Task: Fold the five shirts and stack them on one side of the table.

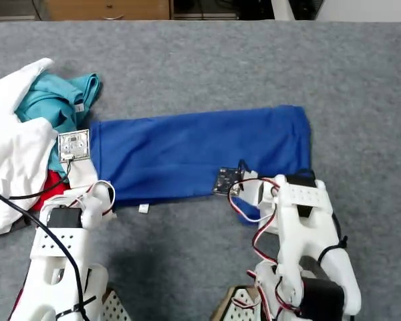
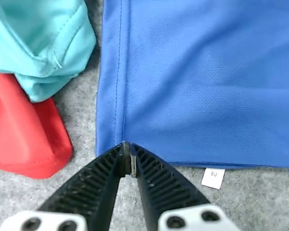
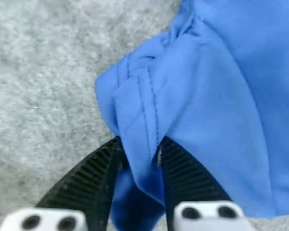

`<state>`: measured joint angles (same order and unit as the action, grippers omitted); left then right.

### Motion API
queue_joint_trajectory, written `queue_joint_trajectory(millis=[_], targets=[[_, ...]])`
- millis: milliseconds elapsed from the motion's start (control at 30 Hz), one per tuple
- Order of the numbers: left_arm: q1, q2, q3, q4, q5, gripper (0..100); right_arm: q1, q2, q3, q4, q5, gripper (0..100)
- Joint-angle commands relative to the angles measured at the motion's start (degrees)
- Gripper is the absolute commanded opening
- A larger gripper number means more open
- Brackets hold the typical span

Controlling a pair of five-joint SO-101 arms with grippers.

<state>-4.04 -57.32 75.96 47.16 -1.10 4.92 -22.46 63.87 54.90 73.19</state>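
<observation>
On grey table (image 1: 361, 80), left pincer (image 2: 127, 153) pinches blue shirt (image 1: 200, 150); right pincer (image 3: 139, 150) is closing on its fold.

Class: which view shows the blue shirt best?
The high view: most of the blue shirt shows, folded into a long strip. Left wrist view: a hemmed corner at the left end effector. Right wrist view: a bunched fold in the right end effector.

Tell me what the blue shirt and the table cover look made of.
Blue shirt: a thin synthetic sports knit, probably polyester. The weave shows a fine pinhole mesh with a slight sheen.
Table cover: grey felt or low-pile carpet with a matte finish. Its surface is fuzzy, with flecked fibres.
</observation>
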Motion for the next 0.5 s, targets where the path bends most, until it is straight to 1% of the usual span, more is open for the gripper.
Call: queue_joint_trajectory(millis=[0, 100, 233, 467], targets=[[0.5, -0.6, -0.2, -0.6, -0.4, 2, 1.7, 0.4, -4.4, 2.0, -0.8, 11.2], [0.5, -0.6, -0.1, -1.3, -0.4, 2, 1.7, 0.4, -9.5, 7.0, -0.8, 10.7], [0.5, -0.6, 0.4, -1.9, -0.4, 2, 1.5, 0.5, -16.7, 12.3, -0.5, 0.4], [0.5, -0.6, 0.4, -1.9, -0.4, 2, 1.5, 0.5, -24.6, 17.8, -0.5, 1.1]])
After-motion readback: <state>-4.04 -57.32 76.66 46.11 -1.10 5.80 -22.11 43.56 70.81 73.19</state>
